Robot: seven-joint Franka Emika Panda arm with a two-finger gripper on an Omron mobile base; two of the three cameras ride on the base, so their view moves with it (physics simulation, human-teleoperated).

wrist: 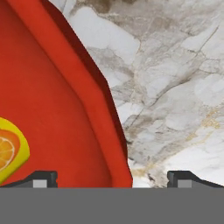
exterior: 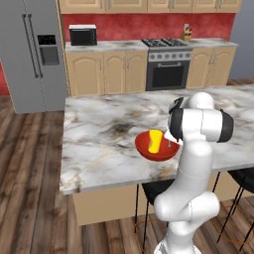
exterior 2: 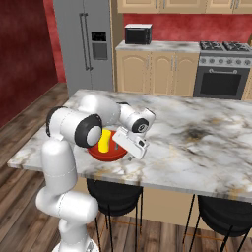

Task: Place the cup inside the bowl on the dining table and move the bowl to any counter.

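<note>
The cup [exterior: 155, 142] lay in the bowl [exterior: 145, 147]; the gripper [wrist: 112, 177], wide open and empty, apparently straddled the rim; next it needed closing there.

I am standing in a home kitchen. At twelve o'clock from me runs a counter [exterior: 106, 47] of tan arched-door cabinets under a red wall, carrying a black microwave [exterior: 83, 35] and flanking a steel oven with a gas hob [exterior: 167, 62]. At ten o'clock stands a grey double-door fridge [exterior: 34, 52]. Right before me is the marble dining table [exterior: 99, 139] with black stools [exterior 2: 114, 194] tucked beneath, over wooden plank flooring [exterior: 30, 198].
</note>
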